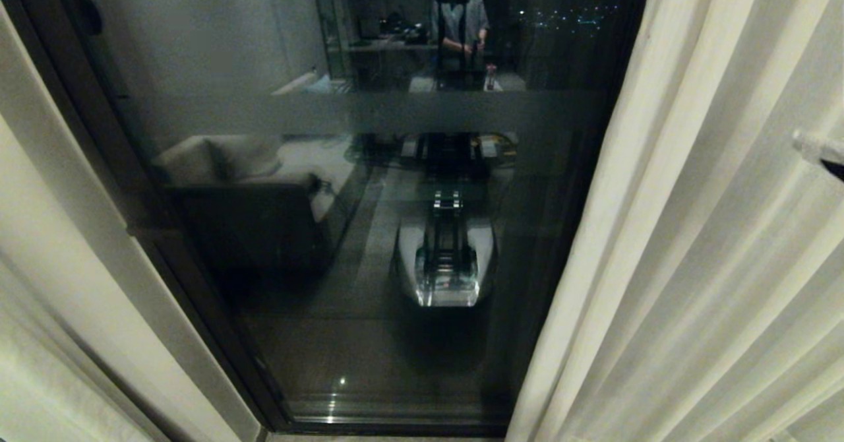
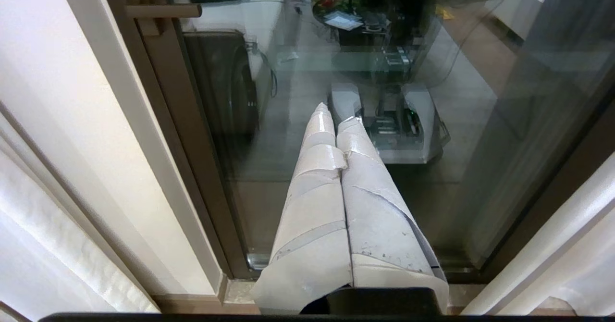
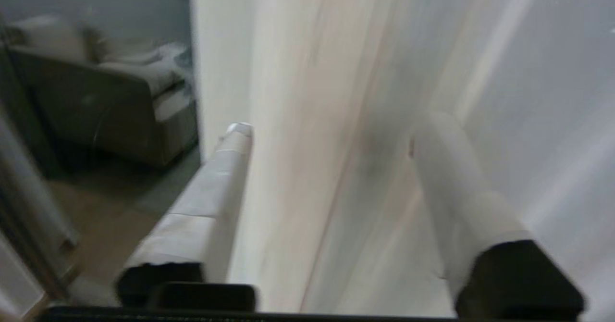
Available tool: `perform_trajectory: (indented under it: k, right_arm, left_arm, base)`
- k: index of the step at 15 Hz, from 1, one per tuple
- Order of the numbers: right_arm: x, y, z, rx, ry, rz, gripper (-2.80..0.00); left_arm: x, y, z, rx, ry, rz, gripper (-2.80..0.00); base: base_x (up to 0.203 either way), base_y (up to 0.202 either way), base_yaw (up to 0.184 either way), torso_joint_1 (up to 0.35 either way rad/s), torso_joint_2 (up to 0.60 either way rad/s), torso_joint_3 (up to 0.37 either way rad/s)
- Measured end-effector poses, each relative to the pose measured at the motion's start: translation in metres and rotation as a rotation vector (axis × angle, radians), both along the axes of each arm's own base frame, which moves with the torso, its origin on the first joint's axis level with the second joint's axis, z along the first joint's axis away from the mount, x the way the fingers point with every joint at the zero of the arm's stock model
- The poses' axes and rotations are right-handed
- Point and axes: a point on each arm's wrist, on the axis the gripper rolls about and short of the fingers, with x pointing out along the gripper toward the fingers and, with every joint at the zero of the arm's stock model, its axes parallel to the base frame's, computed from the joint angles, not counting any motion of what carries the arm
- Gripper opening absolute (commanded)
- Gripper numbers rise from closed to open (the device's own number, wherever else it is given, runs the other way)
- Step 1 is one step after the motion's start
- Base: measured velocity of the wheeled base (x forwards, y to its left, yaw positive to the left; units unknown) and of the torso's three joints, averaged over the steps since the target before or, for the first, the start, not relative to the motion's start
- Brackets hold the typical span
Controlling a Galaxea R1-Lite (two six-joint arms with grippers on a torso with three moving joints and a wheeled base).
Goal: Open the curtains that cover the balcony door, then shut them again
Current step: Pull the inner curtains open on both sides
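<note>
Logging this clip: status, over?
Right gripper open, fingers in front of right curtain. Left gripper shut, idle before the door. Curtains parted, glass exposed. Nothing in the way.

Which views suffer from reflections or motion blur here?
Head view: the balcony door glass mirrors the room, the robot and a person. Left wrist view: sharp, the same reflections behind the left gripper. Right wrist view: motion blur smears the right curtain and right gripper.
</note>
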Motion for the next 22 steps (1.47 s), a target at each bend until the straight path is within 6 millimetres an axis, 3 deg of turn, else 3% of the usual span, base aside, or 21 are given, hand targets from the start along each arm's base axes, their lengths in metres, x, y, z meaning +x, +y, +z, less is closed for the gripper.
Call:
perform_trajectory:
  k: [3, 6, 9, 16, 22]
  right_arm:
    - [0.031, 0.001, 0.017, 0.004, -0.059, 0.004, 0.00]
    - [0.049, 0.002, 0.028, 0.006, -0.105, 0.009, 0.00]
    - [0.063, 0.004, 0.028, 0.024, -0.086, 0.019, 0.00]
    - [0.087, 0.021, 0.037, 0.250, -0.019, 0.158, 0.00]
    - [0.109, 0.033, 0.045, 0.229, -0.037, 0.200, 0.00]
  left_arm:
    - [0.000, 0.000, 0.000, 0.000, 0.000, -0.001, -2.80]
    - [0.000, 0.000, 0.000, 0.000, 0.000, -0.001, -2.80]
    - [0.000, 0.000, 0.000, 0.000, 0.000, -0.001, -2.80]
    - [0.000, 0.000, 0.000, 0.000, 0.000, 0.000, -2.80]
    - [0.000, 0.000, 0.000, 0.000, 0.000, -0.001, -2.80]
  base:
    - [0.000, 0.000, 0.000, 0.000, 0.00, 0.000]
    - [0.000, 0.000, 0.000, 0.000, 0.00, 0.000]
    - [0.000, 0.000, 0.000, 0.000, 0.00, 0.000]
    - [0.000, 0.000, 0.000, 0.000, 0.00, 0.000]
    - [0.000, 0.000, 0.000, 0.000, 0.00, 0.000]
